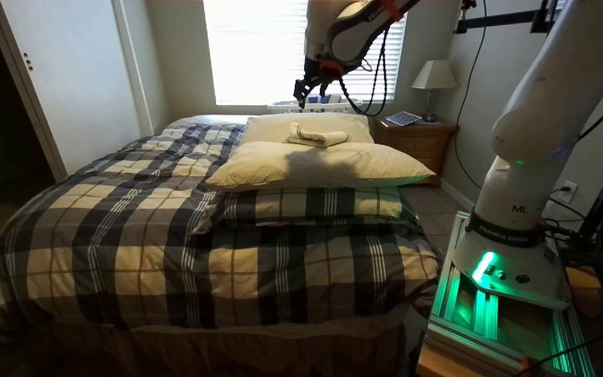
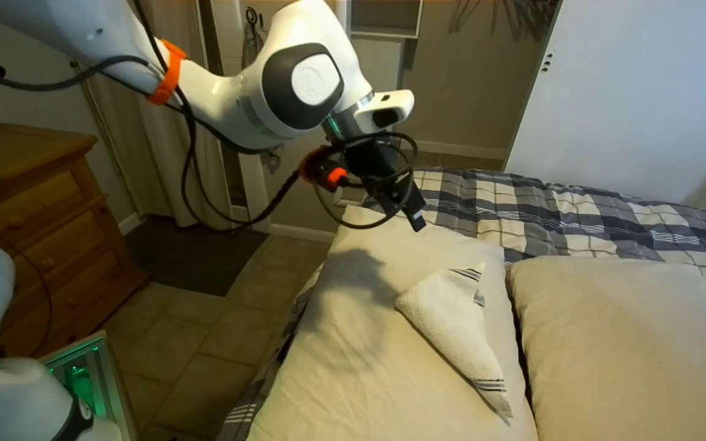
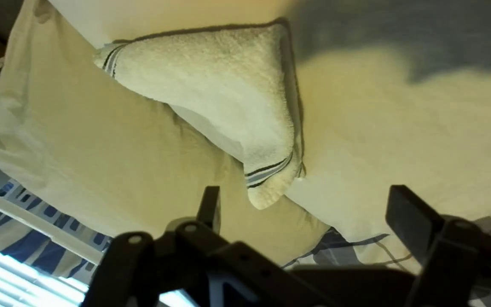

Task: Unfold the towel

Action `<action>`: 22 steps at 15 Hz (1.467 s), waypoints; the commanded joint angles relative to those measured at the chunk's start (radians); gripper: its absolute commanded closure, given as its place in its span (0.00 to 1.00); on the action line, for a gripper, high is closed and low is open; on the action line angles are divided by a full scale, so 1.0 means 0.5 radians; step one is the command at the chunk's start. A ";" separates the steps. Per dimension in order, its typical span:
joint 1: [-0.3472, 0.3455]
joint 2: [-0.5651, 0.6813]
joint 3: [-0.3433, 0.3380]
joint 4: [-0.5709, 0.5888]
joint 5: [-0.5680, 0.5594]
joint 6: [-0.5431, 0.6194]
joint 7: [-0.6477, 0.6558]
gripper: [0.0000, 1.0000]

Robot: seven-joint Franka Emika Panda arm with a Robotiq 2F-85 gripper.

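The towel (image 1: 327,138) is a small cream-white cloth with dark stripes near its ends. It lies folded and rumpled on a pale-yellow pillow (image 1: 259,163), near that pillow's edge. It also shows in an exterior view (image 2: 451,315) and in the wrist view (image 3: 224,76), bent at a corner, with one striped tip reaching over the gap between two pillows. My gripper (image 1: 312,98) is held in the air above the pillows, apart from the towel. It also shows in an exterior view (image 2: 415,222). In the wrist view my gripper (image 3: 305,198) has its fingers wide apart with nothing between them.
A further pale pillow (image 2: 622,343) lies beside the towel's pillow. Both rest on a plaid bedspread (image 1: 149,251). A white laundry basket (image 1: 309,109) stands by the window, near a nightstand (image 1: 422,137) with a lamp (image 1: 434,76). A cable (image 2: 184,159) loops from the arm.
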 commanded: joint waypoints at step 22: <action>0.258 0.852 -0.411 0.894 0.623 -0.231 -0.278 0.00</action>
